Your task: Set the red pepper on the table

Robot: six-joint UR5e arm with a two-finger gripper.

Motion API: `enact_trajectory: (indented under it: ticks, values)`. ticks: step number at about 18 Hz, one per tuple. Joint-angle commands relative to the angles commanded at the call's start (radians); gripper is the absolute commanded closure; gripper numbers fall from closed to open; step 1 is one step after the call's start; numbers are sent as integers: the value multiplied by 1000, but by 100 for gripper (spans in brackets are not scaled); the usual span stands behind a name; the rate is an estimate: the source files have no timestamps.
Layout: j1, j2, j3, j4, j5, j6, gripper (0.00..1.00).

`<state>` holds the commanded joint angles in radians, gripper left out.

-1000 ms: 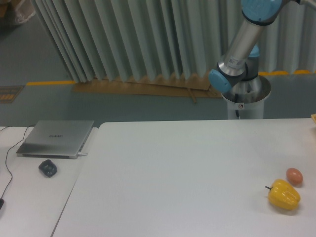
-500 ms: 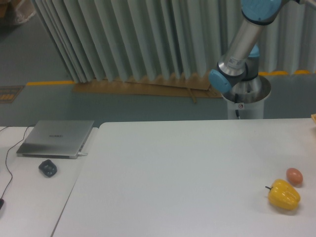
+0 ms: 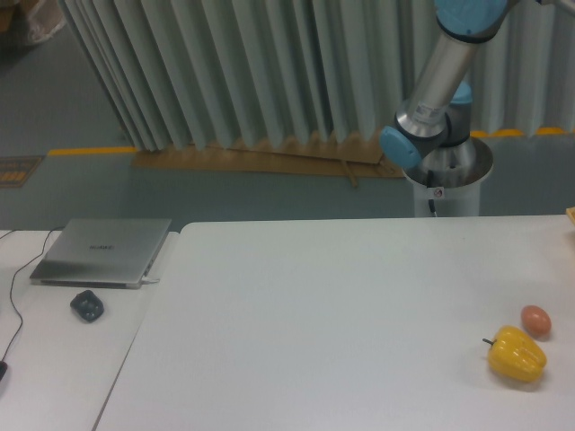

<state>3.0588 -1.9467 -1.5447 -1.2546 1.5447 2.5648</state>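
Observation:
The red pepper is out of view. The large white table [image 3: 314, 314] fills the lower part of the picture. Only the arm's base and lower link [image 3: 440, 81] show behind the table's far right edge, rising out of the top of the picture. The gripper itself is outside the frame.
A yellow bell pepper [image 3: 517, 355] lies near the table's right front, with a small orange-brown ball [image 3: 535, 321] just behind it. On the narrower desk at the left sit a closed grey laptop [image 3: 101, 252] and a dark mouse [image 3: 87, 306]. Folded curtains hang behind.
The arm's upper joint at the top edge has shifted slightly left. Nothing on the table has moved.

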Motion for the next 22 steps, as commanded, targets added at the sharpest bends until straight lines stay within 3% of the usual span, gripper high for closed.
enact_trajectory:
  ticks: [5,11,22]
  values:
    - [-34,55,6,-80,-2,-87,45]
    - [-83,95,6,-130,-9,-196,45]
    - [-274,127,-3,-146,-18,-530,48]
